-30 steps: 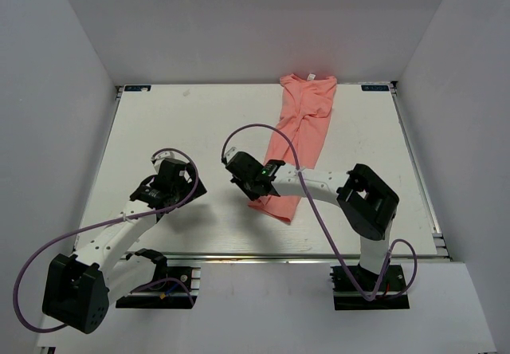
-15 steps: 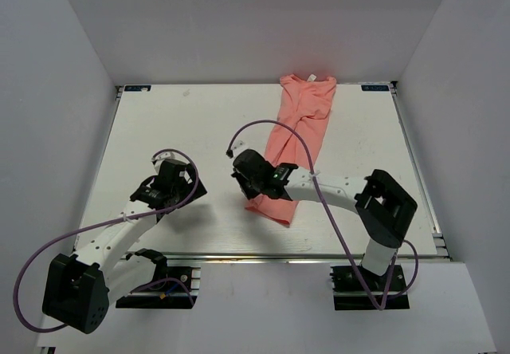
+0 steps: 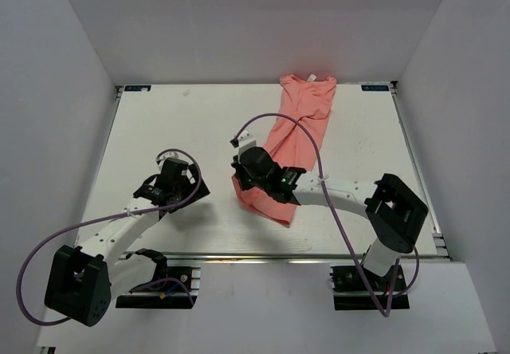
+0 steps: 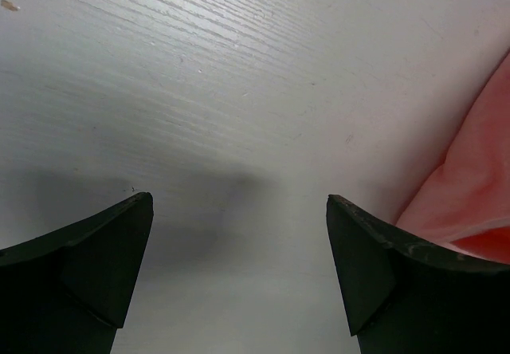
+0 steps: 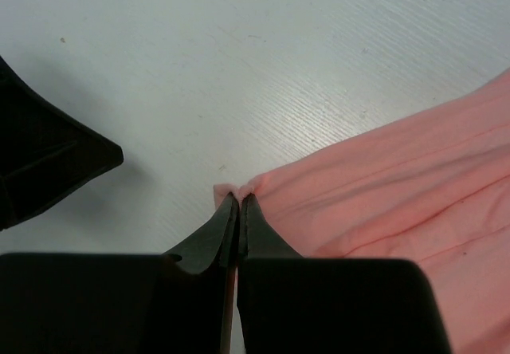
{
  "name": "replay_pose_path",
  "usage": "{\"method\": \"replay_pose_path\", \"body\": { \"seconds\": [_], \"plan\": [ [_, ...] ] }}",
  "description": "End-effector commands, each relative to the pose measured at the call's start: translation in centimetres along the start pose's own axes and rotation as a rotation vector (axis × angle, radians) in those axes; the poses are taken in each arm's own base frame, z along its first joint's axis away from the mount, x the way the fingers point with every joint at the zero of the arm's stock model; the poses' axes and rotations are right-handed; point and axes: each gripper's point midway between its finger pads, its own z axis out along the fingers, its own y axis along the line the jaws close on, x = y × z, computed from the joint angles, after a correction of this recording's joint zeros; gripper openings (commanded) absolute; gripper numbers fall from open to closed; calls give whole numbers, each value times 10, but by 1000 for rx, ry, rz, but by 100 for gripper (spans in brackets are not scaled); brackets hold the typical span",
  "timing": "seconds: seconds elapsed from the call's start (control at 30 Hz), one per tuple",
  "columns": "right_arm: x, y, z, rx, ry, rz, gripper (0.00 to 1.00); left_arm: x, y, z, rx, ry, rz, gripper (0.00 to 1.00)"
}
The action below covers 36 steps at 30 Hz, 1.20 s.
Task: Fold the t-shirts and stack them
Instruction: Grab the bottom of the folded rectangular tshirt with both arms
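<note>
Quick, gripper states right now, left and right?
Left gripper: open, holding nothing.
Right gripper: closed, pinching the edge of the t-shirt.

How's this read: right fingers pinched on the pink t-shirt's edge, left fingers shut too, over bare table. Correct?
Not quite. The left fingers are wide open, not shut, over bare table; the left wrist view shows it. The right fingers are indeed pinched on the edge of the t-shirt.
</note>
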Motion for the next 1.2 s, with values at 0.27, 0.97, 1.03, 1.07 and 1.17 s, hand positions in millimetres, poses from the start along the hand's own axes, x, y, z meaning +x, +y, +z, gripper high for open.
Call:
{"method": "replay_pose_path", "body": {
  "seconds": [0.27,0.97,1.03,1.07,1.17],
  "plan": [
    [-16,8,-27,-102,-181,180,0,-2,-9,1,50,-1,16,100],
    [96,-47,-64,39,-50,311,30,10,-14,13,71,68,39,100],
    [102,-48,-70,38,-40,333,47,10,-17,12,84,67,47,100],
    [107,-51,-72,46,-31,340,54,10,-17,12,84,67,47,100],
    [109,-58,-83,73,-25,338,90,10,-17,12,84,67,47,100]
  ]
}}
